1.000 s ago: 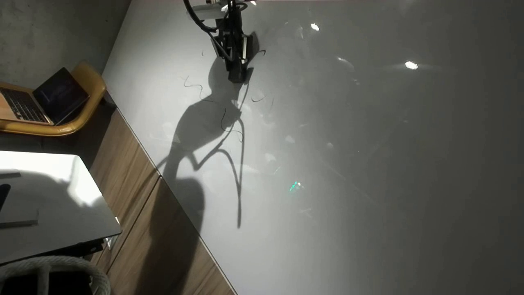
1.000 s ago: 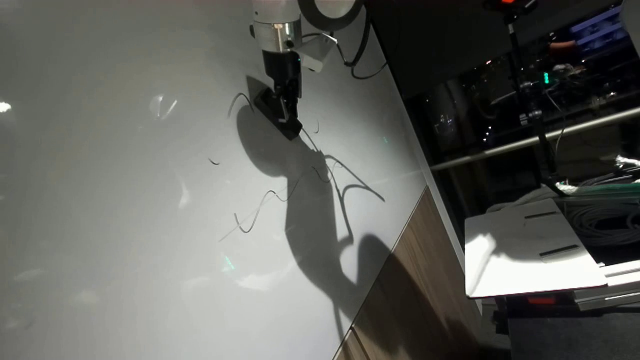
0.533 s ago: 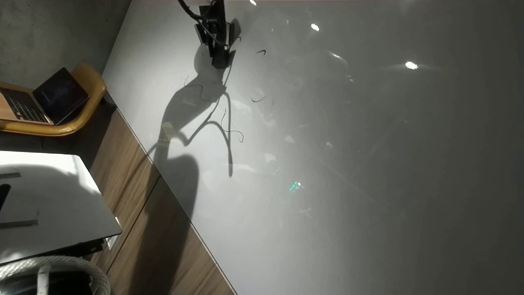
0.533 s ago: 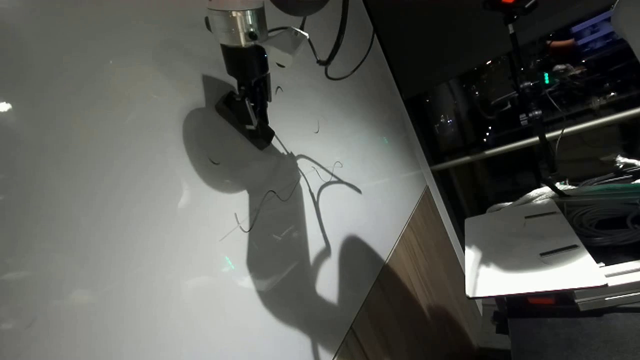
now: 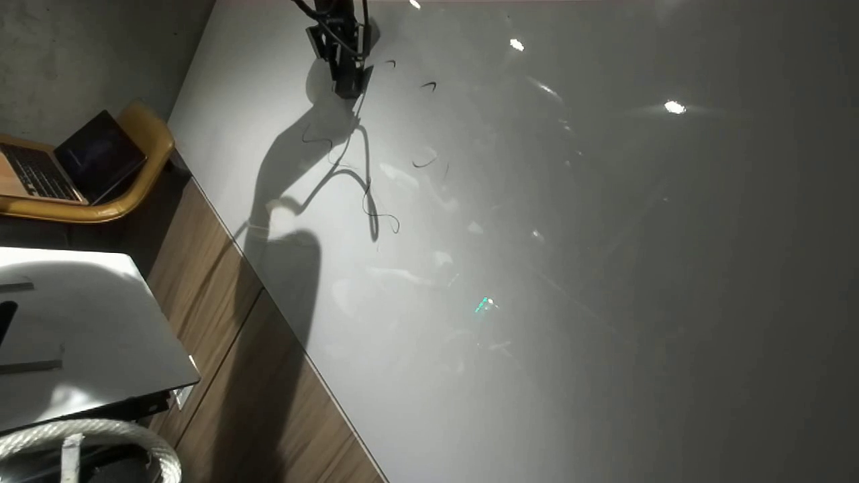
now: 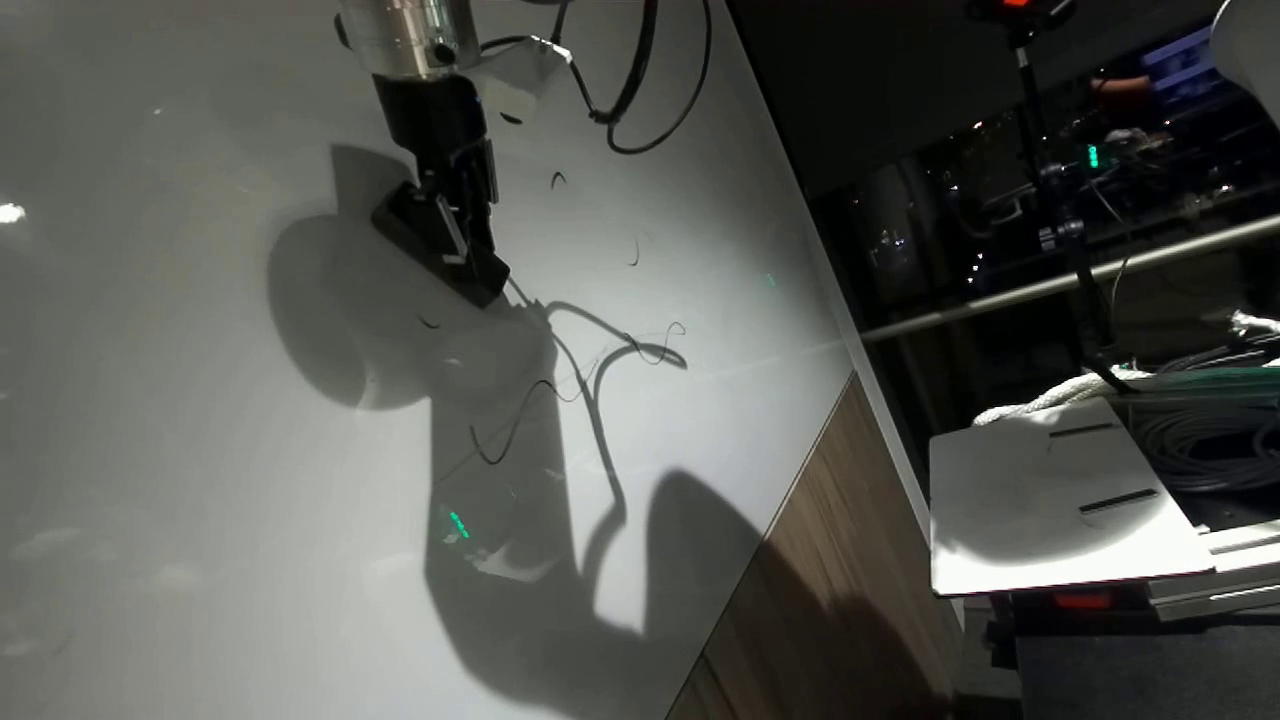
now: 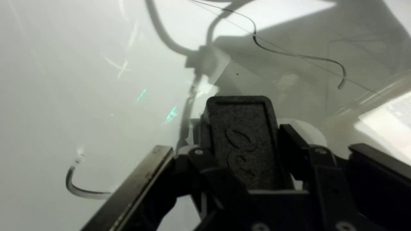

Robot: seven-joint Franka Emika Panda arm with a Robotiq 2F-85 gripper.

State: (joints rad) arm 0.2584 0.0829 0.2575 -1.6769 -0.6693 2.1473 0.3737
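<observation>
Wrist view puts a black block (image 7: 239, 118) at the centre, held within the gripper (image 7: 242, 150), its engraved face turned to the camera and its far end pointing toward twelve o'clock. The fingers (image 7: 293, 141) pinch it by its two long sides; this hold probably serves because the narrow width fits between them, and it leaves the rimmed top and the far end uncovered. The engraving is too dim to read.

Around the block spreads a pale glossy surface (image 7: 80, 112); whether the block presses on it cannot be told for sure. On it, a wavy line (image 7: 295, 56) that looks like a pen stroke runs toward one o'clock, and a hooked mark (image 7: 86, 194) sits between eight and nine. In an exterior view, a small bent mark (image 6: 558, 178) lies near the block at two o'clock and a short curve (image 6: 634, 258) at three, while the shadow (image 6: 520, 620) of the arm (image 6: 410, 40) falls toward five and six, presumably because the light comes from the opposite side.

Farther out, in an exterior view, wooden panels (image 5: 322, 436) border the surface from eight round to six o'clock. A laptop (image 5: 100, 157) rests open on a yellow chair (image 5: 100, 213) between eight and nine, the seat likely serving as its stand. A white tabletop (image 5: 100, 329) lies toward half past seven, a thick pale rope (image 5: 114, 429) at seven.
</observation>
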